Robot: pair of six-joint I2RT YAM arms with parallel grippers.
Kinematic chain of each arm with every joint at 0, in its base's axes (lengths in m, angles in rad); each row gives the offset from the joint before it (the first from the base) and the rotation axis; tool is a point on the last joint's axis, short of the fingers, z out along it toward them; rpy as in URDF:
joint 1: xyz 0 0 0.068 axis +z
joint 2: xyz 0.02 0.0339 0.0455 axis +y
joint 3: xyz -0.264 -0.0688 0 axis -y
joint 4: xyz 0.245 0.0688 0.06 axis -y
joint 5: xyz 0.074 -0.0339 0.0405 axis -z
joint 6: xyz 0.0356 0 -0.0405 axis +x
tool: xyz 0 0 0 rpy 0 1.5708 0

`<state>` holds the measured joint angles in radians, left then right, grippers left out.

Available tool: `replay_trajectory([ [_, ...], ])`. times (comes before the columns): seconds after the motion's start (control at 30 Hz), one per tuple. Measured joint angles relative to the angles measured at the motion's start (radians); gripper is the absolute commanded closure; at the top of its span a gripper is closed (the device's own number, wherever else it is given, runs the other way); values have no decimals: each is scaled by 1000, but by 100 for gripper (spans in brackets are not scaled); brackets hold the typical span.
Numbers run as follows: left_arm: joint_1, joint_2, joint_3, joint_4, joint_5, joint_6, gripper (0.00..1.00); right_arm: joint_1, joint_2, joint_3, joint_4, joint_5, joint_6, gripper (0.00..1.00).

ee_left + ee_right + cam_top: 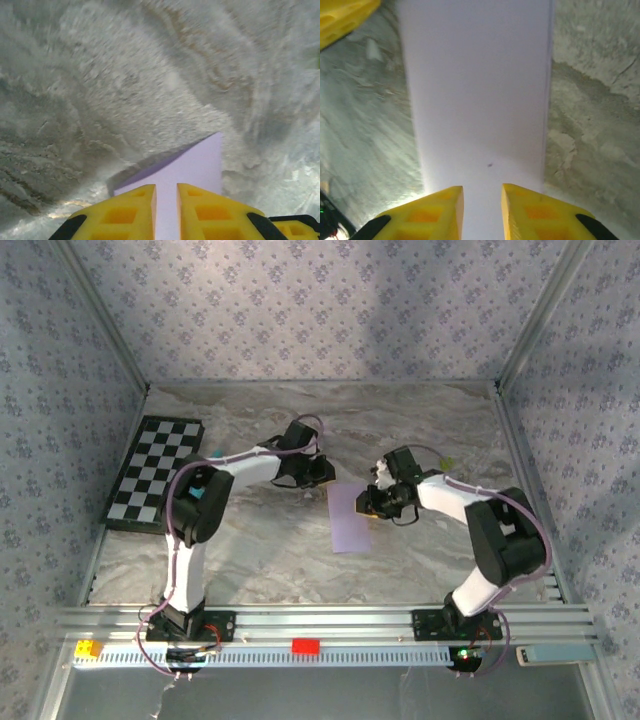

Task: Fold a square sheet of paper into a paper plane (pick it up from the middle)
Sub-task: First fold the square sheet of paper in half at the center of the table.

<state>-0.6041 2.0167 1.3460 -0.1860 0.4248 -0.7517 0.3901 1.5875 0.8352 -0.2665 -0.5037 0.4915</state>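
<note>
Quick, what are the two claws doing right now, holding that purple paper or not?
Left gripper: nearly shut, fingers astride the lilac paper; grip cannot be told.
Right gripper: slightly apart over the paper; grip cannot be told.

Square sheet of paper point(349, 517): plain pale lilac, unmarked, at centre of the top view. Table point(260, 540): grey and cream marbled pattern with faint brown veining. Checkerboard point(156, 472): black and white squares with dark edge, at left of frame. Enclosure walls point(320, 310): pale lilac-grey with repeating small floral print. Arms: white shells with black joints and lilac cables. Left gripper point(166, 212) and right gripper point(482, 215): bright yellow jaws. Front rail point(330, 635): silver metal, bearing a red block point(305, 646) and a yellow block point(88, 648).
</note>
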Motion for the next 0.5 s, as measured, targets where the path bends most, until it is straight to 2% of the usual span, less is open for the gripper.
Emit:
replay_trajectory([
  [0.2, -25, -85, -10, 21, 24, 1, 81, -26, -201, -76, 0, 27, 52, 67],
  [0.5, -64, -30, -39, 54, 46, -1, 81, 11, -313, -230, -1, 18, 173, 67],
])
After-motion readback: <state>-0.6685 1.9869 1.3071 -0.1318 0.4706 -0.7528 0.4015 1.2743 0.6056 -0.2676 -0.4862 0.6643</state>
